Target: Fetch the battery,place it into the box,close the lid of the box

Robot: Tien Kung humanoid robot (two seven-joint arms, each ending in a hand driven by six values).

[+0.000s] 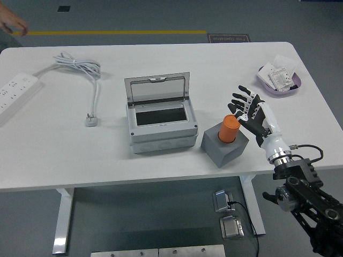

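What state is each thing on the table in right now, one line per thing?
Grey box: lid open and upright, inside looks empty.
Orange battery: upright in the grey holder block, not grasped.
Right hand: fingers spread, beside the battery.
Power strip: its plug lies loose on the table.
Purple dish: holds small packets.

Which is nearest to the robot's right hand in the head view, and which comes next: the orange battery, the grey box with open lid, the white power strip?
From the right hand:
1. Orange battery, just below the fingertips, standing in its grey block.
2. Grey box, mid-table, lid up.
3. White power strip, at the far left edge.
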